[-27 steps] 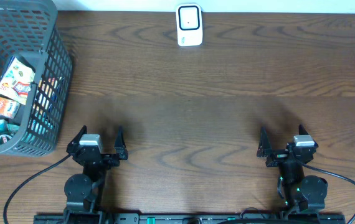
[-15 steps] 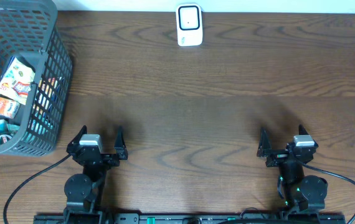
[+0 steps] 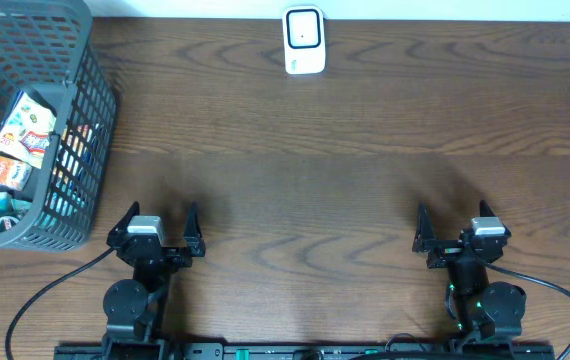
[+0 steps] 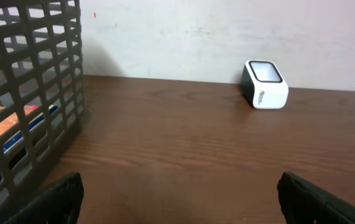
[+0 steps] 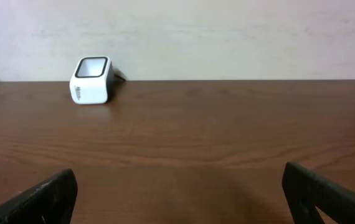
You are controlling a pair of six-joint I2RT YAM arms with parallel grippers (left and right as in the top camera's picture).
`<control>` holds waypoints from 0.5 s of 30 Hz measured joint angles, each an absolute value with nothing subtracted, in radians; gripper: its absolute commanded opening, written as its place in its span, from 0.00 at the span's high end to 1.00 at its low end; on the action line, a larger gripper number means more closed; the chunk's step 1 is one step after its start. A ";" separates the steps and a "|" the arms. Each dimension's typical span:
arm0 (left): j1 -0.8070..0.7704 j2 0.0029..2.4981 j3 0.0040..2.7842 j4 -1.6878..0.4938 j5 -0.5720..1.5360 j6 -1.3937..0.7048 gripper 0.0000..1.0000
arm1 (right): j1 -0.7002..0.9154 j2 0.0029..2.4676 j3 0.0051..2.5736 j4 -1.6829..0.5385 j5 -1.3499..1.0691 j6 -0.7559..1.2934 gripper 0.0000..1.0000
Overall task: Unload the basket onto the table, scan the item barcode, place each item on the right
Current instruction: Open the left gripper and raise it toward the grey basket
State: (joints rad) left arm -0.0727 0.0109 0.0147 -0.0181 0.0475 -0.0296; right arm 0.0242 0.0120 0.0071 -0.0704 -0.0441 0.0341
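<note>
A white barcode scanner (image 3: 304, 40) stands at the far middle edge of the wooden table; it also shows as a white box with a dark window, the scanner (image 4: 265, 84) in the left wrist view and the scanner (image 5: 92, 80) in the right wrist view. Several colourful packaged items (image 3: 17, 150) lie in the grey mesh basket (image 3: 75, 60) at the far left. My left gripper (image 3: 157, 225) rests open near the front left, nothing between its fingers. My right gripper (image 3: 457, 222) sits open near the front right, also holding nothing.
The basket wall (image 4: 28, 93) fills the left of the left wrist view, close beside that arm. Bare brown tabletop (image 3: 305, 200) stretches between both grippers and the scanner. A pale wall (image 5: 227, 37) rises behind the table's far edge.
</note>
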 measured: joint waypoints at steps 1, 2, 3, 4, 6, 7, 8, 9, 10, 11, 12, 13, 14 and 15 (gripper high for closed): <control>-0.073 0.011 0.015 -0.013 0.054 -0.043 0.02 | 0.024 0.012 0.007 -0.070 -0.044 0.034 0.01; -0.073 0.011 0.015 -0.010 0.078 -0.070 0.02 | 0.024 0.012 0.007 -0.070 -0.044 0.034 0.01; -0.073 0.011 0.015 -0.004 0.128 -0.119 0.02 | 0.024 0.012 0.007 -0.070 -0.044 0.034 0.01; -0.073 0.011 0.015 -0.001 0.164 -0.150 0.02 | 0.024 0.012 0.007 -0.070 -0.044 0.034 0.01; -0.073 0.011 0.015 0.003 0.215 -0.191 0.02 | 0.024 0.012 0.007 -0.070 -0.044 0.034 0.01; -0.073 0.011 0.015 0.005 0.234 -0.208 0.02 | 0.024 0.012 0.007 -0.070 -0.044 0.034 0.01; -0.073 0.011 0.015 0.008 0.246 -0.215 0.02 | 0.024 0.012 0.007 -0.070 -0.044 0.034 0.01; -0.073 0.011 0.015 0.011 0.259 -0.227 0.02 | 0.024 0.012 0.007 -0.070 -0.044 0.034 0.01; -0.073 0.011 0.015 0.014 0.273 -0.242 0.03 | 0.024 0.012 0.007 -0.070 -0.044 0.034 0.01; -0.073 0.011 0.014 0.020 0.286 -0.258 0.02 | 0.024 0.012 0.007 -0.070 -0.044 0.034 0.01; -0.073 0.011 0.014 0.028 0.301 -0.280 0.02 | 0.024 0.012 0.007 -0.070 -0.044 0.034 0.01; -0.073 0.011 0.014 0.033 0.311 -0.297 0.02 | 0.024 0.012 0.007 -0.070 -0.044 0.034 0.01; -0.073 0.011 0.014 0.033 0.318 -0.310 0.02 | 0.024 0.012 0.007 -0.070 -0.044 0.034 0.01; -0.073 0.011 0.014 0.033 0.324 -0.319 0.02 | 0.024 0.012 0.007 -0.070 -0.044 0.034 0.01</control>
State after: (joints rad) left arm -0.0727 0.0109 0.0139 0.0334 0.3237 -0.3187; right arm 0.0242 0.0124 0.0071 -0.0704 -0.0441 0.0341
